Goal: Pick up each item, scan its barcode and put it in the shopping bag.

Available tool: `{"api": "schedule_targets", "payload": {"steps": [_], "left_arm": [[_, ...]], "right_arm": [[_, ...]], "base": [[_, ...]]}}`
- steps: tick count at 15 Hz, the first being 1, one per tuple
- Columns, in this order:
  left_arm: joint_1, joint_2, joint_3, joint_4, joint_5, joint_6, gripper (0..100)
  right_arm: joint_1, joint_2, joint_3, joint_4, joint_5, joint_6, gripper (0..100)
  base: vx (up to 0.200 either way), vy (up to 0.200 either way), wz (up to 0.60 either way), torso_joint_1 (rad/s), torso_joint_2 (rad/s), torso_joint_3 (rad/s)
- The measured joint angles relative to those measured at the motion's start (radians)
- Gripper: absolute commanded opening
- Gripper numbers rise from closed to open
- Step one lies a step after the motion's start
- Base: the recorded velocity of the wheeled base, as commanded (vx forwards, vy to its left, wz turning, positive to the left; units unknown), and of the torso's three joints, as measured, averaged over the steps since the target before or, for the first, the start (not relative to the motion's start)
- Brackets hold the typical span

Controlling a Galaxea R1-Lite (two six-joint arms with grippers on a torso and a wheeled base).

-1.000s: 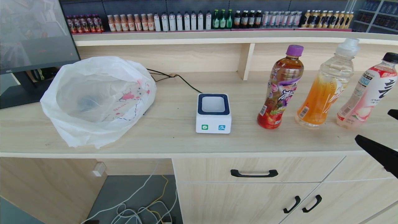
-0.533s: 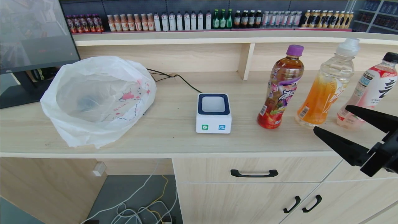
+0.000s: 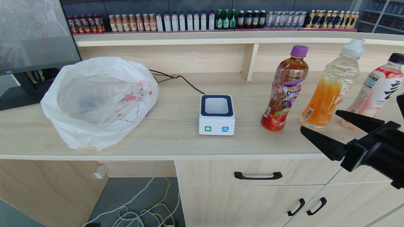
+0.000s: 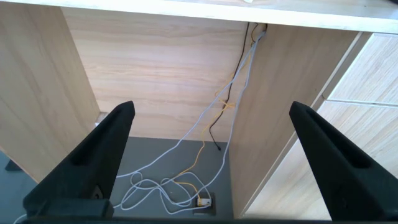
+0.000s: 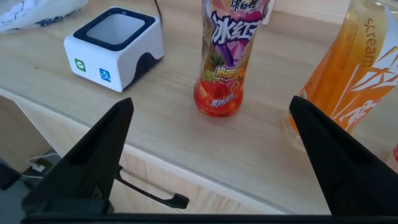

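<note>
Since 1 s ago the right gripper (image 3: 318, 120) has come in from the right over the desk's (image 3: 176, 142) front edge. Its 2 black fingers are spread wide with nothing between them, and it sits just in front of the orange-drink bottle (image 3: 329, 88).

3 bottles stand in a row toward the desk's right end, none of them touched by a gripper:
- the purple-capped bottle (image 3: 284, 91)
- the orange-drink bottle
- the black-capped bottle (image 3: 375, 91)

The white scanner (image 3: 216, 115) sits mid-desk near the front edge, apart from the purple-capped bottle. The shopping bag (image 3: 101, 101) lies with its mouth open toward the desk's left end, beside a monitor (image 3: 31, 31).

The left gripper (image 4: 211, 109) hangs below the desk, fingers apart and empty, facing cables (image 4: 186, 180).
</note>
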Motion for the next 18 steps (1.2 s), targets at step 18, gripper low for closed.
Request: {"api": "schedule_targets", "payload": {"steps": [18], "left_arm": [[0.0, 0.0, 0.0, 0.0, 0.0, 0.0, 100]], "right_arm": [[0.107, 0.321, -0.087, -0.307, -0.227, 0.076, 100]], "base": [[0.0, 0.0, 0.0, 0.0, 0.0, 0.0]]}}
